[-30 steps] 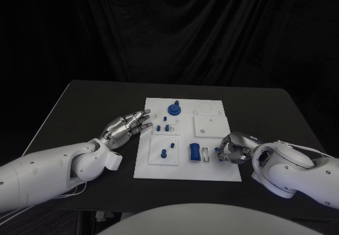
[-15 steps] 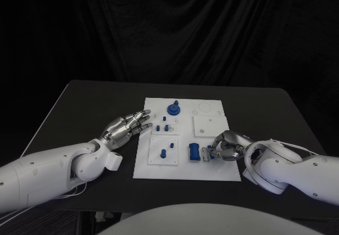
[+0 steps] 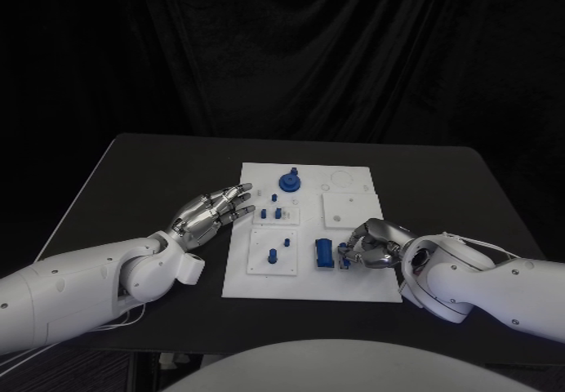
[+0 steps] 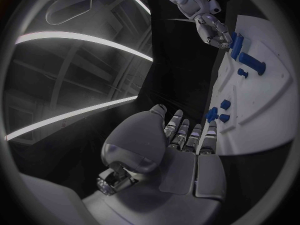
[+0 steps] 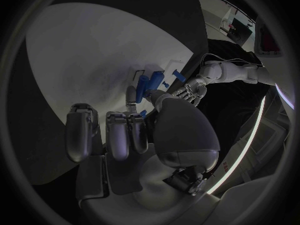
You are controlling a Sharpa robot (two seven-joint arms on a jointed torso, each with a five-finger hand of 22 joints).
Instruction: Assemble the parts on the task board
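Nearest to us, the board [image 3: 300, 287] lies flat in the middle of the black tabletop [image 3: 141, 163], its near edge a little back from the tabletop's near edge. Our right hand [image 3: 372, 245] sits over the board's near right part, fingers [image 3: 353, 242] curled in toward a blue block [image 3: 322, 252] that lies just beside them; we cannot tell whether the fingertips touch the block or a small pale piece next to it, nor whether they grasp anything. In the right wrist view the same fingers [image 5: 119, 132] hang over the white board [image 5: 81, 50], with blue parts [image 5: 150, 82] just past them. On the board's near left panel a small blue peg [image 3: 273, 258] stands, with a smaller one [image 3: 286, 243] close by. Our left hand [image 3: 213, 211] hovers at the board's left edge, palm flat, fingers spread and released, holding nothing; in the left wrist view its fingers [image 4: 187, 135] point along the board's edge [image 4: 262, 130]. Just beyond them, two short blue pins [image 3: 271, 214] stand in a small panel near the board's left edge. Farther back, a blue round part [image 3: 290, 180] with a stem stands near the board's far edge, and a plain white square panel [image 3: 349, 207] lies toward the far right corner.
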